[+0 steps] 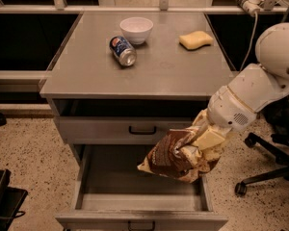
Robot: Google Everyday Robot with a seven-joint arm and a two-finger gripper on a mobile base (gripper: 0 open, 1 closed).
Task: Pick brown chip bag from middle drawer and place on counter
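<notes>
While the middle drawer (135,202) stands pulled out, we see the gripper (203,147) clenched around the brown chip bag (169,157), holding it above the drawer's floor, lower than the counter (149,73).

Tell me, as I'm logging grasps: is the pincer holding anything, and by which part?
The pincer, over the open middle drawer's right side, grips the brown chip bag by its right end.

Brown chip bag (167,157) (crumpled) in gripper (203,147) above open middle drawer (113,178)
</notes>
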